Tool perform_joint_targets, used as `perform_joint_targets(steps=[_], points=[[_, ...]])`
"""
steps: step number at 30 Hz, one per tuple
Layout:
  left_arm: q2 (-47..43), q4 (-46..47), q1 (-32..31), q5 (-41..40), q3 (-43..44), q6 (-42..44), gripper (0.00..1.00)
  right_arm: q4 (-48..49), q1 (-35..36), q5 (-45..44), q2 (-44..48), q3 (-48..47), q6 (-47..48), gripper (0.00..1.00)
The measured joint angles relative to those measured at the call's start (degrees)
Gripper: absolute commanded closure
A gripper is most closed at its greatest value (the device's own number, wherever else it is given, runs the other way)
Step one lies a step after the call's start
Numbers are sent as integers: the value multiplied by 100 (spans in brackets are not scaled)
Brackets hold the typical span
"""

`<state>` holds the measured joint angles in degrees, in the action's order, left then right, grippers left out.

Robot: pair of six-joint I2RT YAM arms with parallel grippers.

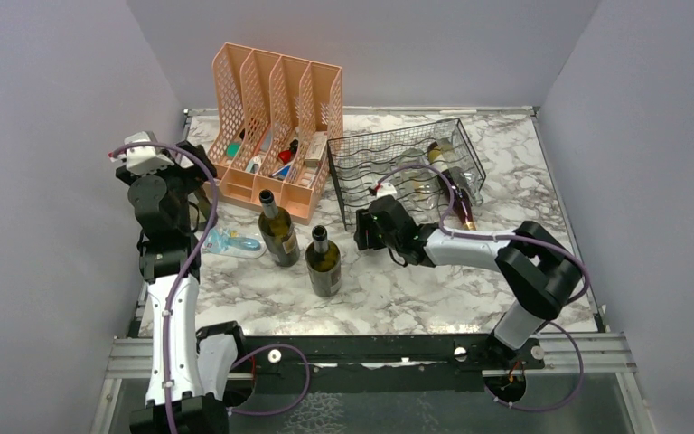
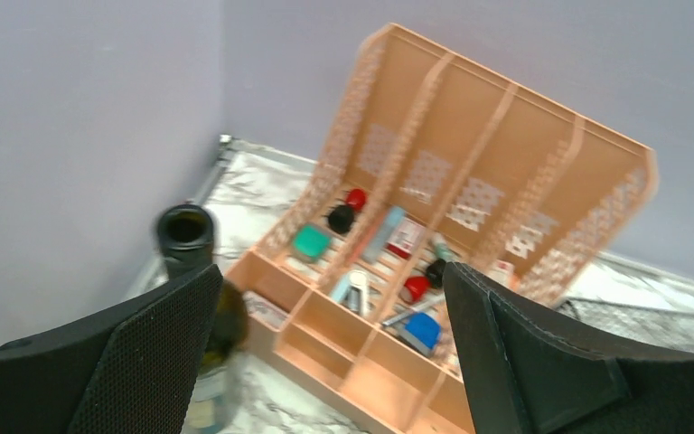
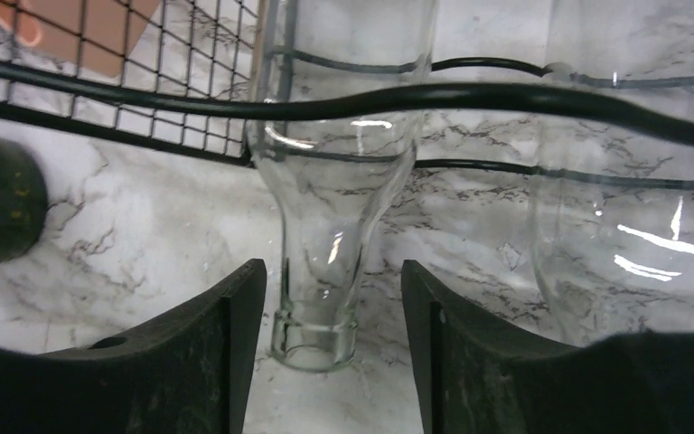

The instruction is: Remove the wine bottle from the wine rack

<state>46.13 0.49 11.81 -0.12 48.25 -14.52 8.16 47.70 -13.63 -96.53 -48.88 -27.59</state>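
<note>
The black wire wine rack [image 1: 407,163] lies at the back right of the table, with a dark bottle [image 1: 458,197] in its right side. In the right wrist view a clear glass wine bottle [image 3: 339,172] lies in the rack's wire cradle [image 3: 506,98], neck pointing out. My right gripper [image 1: 362,231] is open at the rack's front left corner. Its jaws [image 3: 330,271] stand either side of the clear bottle's neck with a gap on each side. A second clear bottle [image 3: 614,208] lies to the right. My left gripper [image 1: 195,181] is open and empty [image 2: 330,298], raised by the peach organiser.
A peach file organiser [image 1: 276,127] full of small items stands left of the rack. Two green bottles [image 1: 277,231] [image 1: 323,263] stand upright mid-table, with a blue and white item [image 1: 235,242] to their left. A dark bottle top [image 2: 185,231] shows by my left finger.
</note>
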Motion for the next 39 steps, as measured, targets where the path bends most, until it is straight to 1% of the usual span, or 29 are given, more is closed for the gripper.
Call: perform_joint_targets(steps=[6,9,10,12,16,20,24,29,31,33,36,39], points=[[-184,-162,-343,1075,11,-68,1,227,70,-142,-37,151,-83,85],[-297,-245,-529,1523,55,-68,1,192,87,-42,343,459,-92,87],[-323,-254,-586,1644,83,-68,1,90,98,20,555,599,-109,87],[-387,-236,-693,1926,144,-76,1,-251,105,179,1051,866,-175,90],[-417,-173,-911,2387,284,-109,1,-1314,109,643,1950,1040,-343,98],[-260,-17,-1316,2780,516,-199,2,-2511,109,1075,2476,872,-411,99],[46,107,-1803,2975,896,-223,2,-4168,107,1519,2848,201,-389,99],[297,247,-2439,3034,1220,-175,4,-6078,109,1930,3421,-673,-350,99],[396,323,-2835,3025,1276,-118,4,-6747,111,1991,3574,-1130,-343,99],[525,363,-3412,2935,1322,28,4,-7226,118,2004,3624,-1615,-343,99],[793,291,-4686,2555,1425,505,4,-7567,120,1974,3630,-2116,-350,99],[1281,-76,-6260,1908,1884,1405,4,-7890,120,1902,3620,-2352,-389,99]])
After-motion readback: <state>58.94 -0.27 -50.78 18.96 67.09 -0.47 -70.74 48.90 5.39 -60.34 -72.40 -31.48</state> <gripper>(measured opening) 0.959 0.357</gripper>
